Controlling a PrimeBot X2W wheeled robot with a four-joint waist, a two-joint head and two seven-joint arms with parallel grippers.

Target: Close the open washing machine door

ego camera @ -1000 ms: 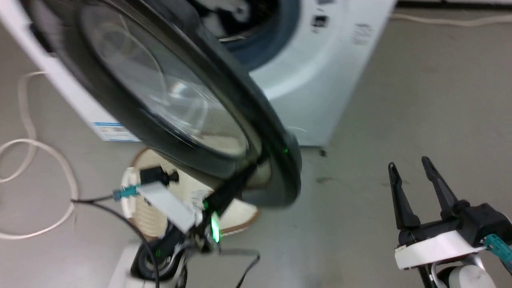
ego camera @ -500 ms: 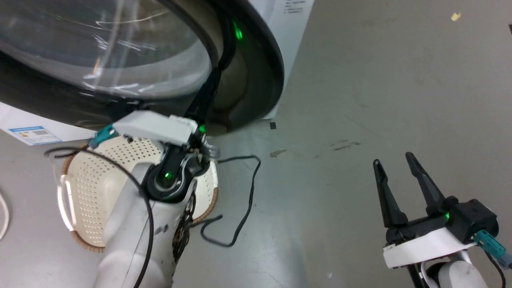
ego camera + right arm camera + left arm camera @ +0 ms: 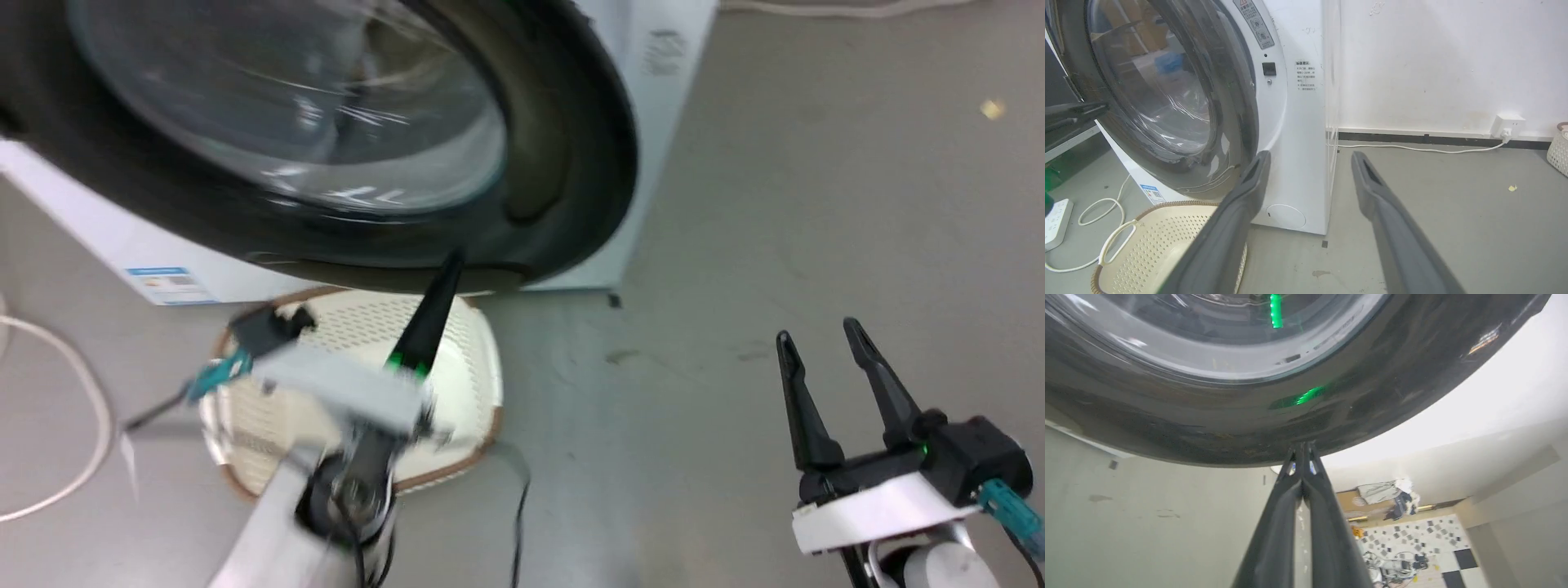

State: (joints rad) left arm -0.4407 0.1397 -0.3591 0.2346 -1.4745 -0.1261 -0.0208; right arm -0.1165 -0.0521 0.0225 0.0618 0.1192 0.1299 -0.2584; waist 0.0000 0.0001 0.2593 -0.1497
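Floor [image 3: 735, 204]: grey concrete, white wall [image 3: 1433, 61] behind the washing machine [image 3: 1298, 122].
Door: washing machine door [image 3: 571, 163] swung nearly against the machine's front, seemingly unlatched.
Left gripper [image 3: 1302, 451]: clenched empty, tips clear in front of the door, drawing back from it.
Right gripper [image 3: 819, 331]: released, idle, well clear of the machine.
Labels: blue sticker [image 3: 163, 283] low on the machine's front; print unreadable.

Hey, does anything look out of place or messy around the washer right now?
Nothing looks damaged or spilled. The washing machine door stands ajar from the washing machine, with the shut left gripper clear in front of it. A cream basket sits on the floor just below the door, and a small yellow scrap lies on the floor.
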